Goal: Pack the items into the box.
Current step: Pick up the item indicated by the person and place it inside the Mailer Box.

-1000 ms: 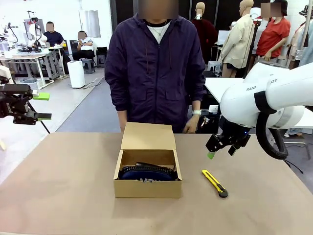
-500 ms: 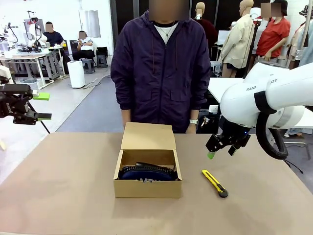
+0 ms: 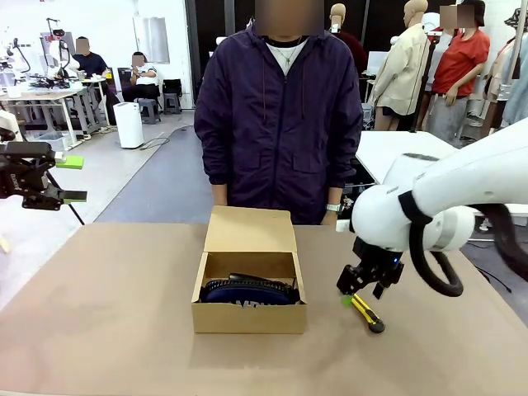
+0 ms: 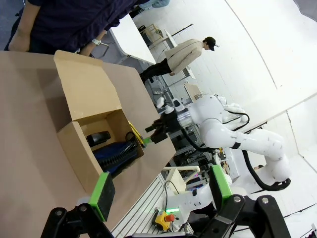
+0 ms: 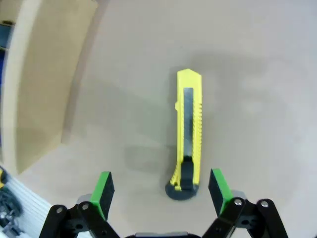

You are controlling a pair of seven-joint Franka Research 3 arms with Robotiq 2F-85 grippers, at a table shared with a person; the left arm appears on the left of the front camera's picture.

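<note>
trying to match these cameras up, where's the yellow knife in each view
Front view: the knife lies right of the box, under the right gripper.
Left wrist view: the knife is a thin yellow sliver just past the box's far side.
Right wrist view: the knife is at picture centre, black end nearest the camera, between the open jaws.
Shared landmark: the box, beside the knife in all three.

Box [image 3: 247,318]: plain brown cardboard. Pouch [image 3: 247,292] inside: navy blue, white lettering. Stapler [image 4: 97,138]: black. Utility knife [image 5: 189,134]: yellow body, black slider strip, black end cap. Tabletop [image 3: 107,313]: matte tan. Right gripper [image 5: 161,193] and left gripper [image 4: 161,191]: black, fingers [image 5: 103,191] with bright green pads. Right arm [image 3: 429,210]: white. Person's jacket [image 3: 280,124]: dark purple.
</note>
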